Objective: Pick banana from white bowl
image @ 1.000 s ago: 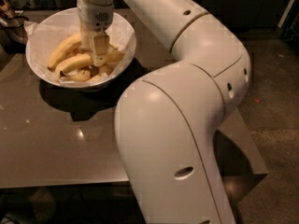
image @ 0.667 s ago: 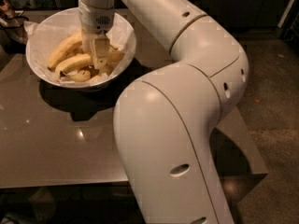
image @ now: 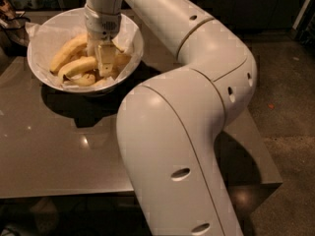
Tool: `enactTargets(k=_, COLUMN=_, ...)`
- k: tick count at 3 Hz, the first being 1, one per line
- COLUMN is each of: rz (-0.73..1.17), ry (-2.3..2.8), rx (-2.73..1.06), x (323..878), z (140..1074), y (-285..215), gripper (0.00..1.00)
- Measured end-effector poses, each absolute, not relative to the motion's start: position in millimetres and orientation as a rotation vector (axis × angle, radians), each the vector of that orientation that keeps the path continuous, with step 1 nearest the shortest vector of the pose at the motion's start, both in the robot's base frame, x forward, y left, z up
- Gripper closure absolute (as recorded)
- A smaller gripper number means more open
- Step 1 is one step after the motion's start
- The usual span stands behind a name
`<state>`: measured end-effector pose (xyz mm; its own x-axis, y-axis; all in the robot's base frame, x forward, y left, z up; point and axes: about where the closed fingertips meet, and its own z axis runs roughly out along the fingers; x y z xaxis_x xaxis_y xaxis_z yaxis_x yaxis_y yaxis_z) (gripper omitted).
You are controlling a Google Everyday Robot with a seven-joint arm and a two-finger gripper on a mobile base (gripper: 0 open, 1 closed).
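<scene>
Camera view, sole view. Item: arm (image: 197, 77), white and jointed, filling the centre and right of the frame, rising from the lower middle, bending at right and reaching to the upper left. Item: gripper (image: 104, 69), at the arm's end in the upper left, pointing straight down and sunk below the rim into the right half of the white bowl (image: 30, 53); whether it is open or closed cannot be told, nor whether it has hold of anything, since its tip is lost among the fruit. Item: white bowl, wide and deep, upper left of the frame, standing on a glossy brown table (image: 59, 146), lined with crinkled paper (image: 47, 31) that shows above the rim. Item: the banana (image: 68, 53), long, yellow, gently curved, lying inside the bowl in its left half, long axis running from lower left up to upper right, the upper end coming close beside the gripper's left edge. Item: second banana (image: 78, 67), just below and roughly parallel, its right end meeting the gripper's tip. Item: shorter stubby pieces (image: 84, 80), low in the bowl and around the gripper. Relation of note: the banana lies to frame-left of the gripper, only its upper right end near the tool; judged, a grasp would need the gripper set across that slanted axis, not along it. Item: dark floor (image: 290, 107), right of frame.
</scene>
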<state>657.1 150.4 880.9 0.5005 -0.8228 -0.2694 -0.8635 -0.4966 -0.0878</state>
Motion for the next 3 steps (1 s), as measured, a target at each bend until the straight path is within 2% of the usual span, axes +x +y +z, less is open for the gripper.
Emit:
enactTargets(k=1, rz=0.284, ry=1.445, rx=-2.532, x=657.1, z=880.7, y=150.5, gripper=0.61)
enactTargets(k=2, rz=0.284, ry=1.445, rx=-2.532, x=657.1, z=880.7, y=150.5, gripper=0.84)
enactTargets(k=3, rz=0.284, ry=1.445, rx=-2.532, x=657.1, z=880.7, y=150.5, gripper=1.0)
